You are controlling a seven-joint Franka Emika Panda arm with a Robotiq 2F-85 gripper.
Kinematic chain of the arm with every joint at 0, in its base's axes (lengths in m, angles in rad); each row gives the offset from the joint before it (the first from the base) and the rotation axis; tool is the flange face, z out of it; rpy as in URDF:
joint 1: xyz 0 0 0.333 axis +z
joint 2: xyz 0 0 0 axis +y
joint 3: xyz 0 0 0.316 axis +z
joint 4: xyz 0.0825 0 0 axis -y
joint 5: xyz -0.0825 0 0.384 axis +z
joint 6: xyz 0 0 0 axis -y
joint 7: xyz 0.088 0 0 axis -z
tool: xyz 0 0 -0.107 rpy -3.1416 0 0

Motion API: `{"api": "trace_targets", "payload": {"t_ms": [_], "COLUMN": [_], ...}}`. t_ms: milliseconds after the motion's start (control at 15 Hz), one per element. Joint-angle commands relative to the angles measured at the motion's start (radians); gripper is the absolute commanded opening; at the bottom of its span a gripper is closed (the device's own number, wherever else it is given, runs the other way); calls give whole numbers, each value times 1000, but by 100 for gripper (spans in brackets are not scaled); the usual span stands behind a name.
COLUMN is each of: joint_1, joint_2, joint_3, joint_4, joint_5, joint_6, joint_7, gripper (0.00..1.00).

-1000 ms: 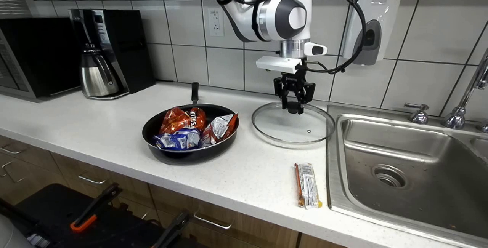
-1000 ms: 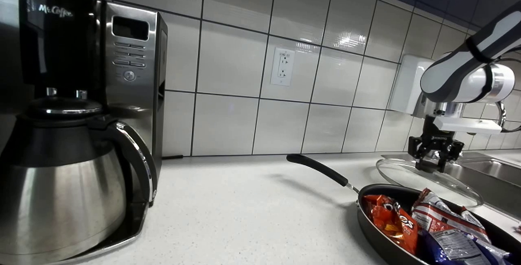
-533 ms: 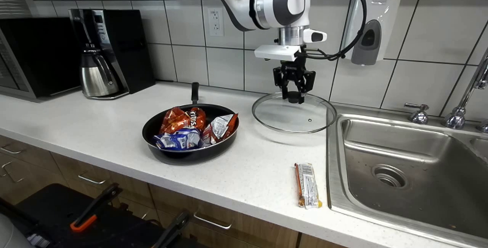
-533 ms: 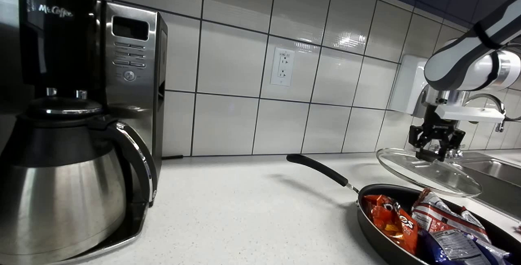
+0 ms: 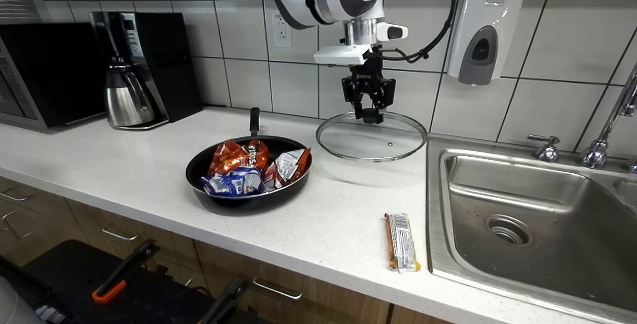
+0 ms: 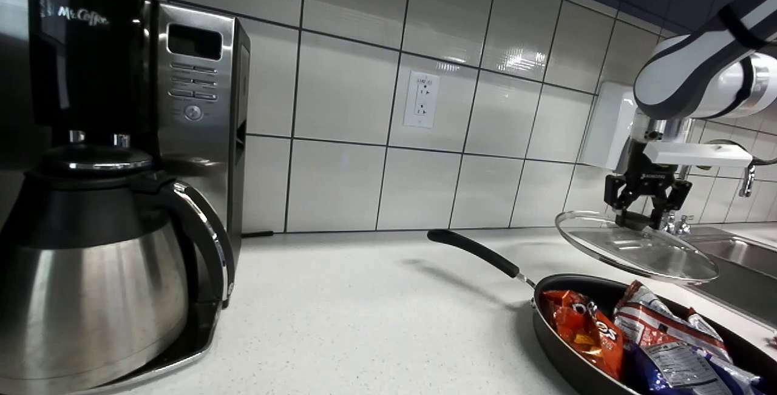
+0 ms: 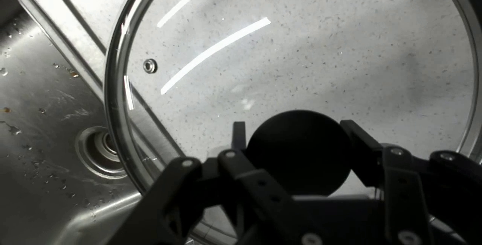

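Observation:
My gripper (image 5: 369,111) is shut on the black round knob (image 7: 299,151) of a clear glass lid (image 5: 358,142); its fingers press on both sides of the knob. The lid has a metal rim and a small vent hole, and is held above the counter, with a faint shadow below it. It shows in both exterior views (image 6: 643,252) and fills much of the wrist view (image 7: 301,60). To its side a black frying pan (image 5: 244,207) stands on the counter, holding an orange-red chip bag (image 5: 229,157), a blue bag (image 5: 234,183) and a red-and-white bag (image 5: 287,168).
A wrapped snack bar (image 5: 401,242) lies near the counter's front edge beside the steel sink (image 5: 497,184). A coffee maker (image 5: 164,65) with a steel carafe (image 5: 127,97) and a black microwave (image 5: 54,70) stand at the far end. A soap dispenser (image 5: 490,25) hangs on the tiled wall.
The gripper has risen with the lid, lifting it higher off the counter, and lately shifted slightly toward the pan. The pan, bags and snack bar have not moved.

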Motion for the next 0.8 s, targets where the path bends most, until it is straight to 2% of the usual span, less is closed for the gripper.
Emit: {"api": "trace_targets", "payload": {"t_ms": [0,733], "joint_1": [37,104], "joint_2": [-115,-269], "joint_3": [-4,33], "joint_4": [-84,-232], "joint_5": [-56,-105], "joint_6": [-13,-31], "joint_7": [77,176], "gripper": [39,39]}}
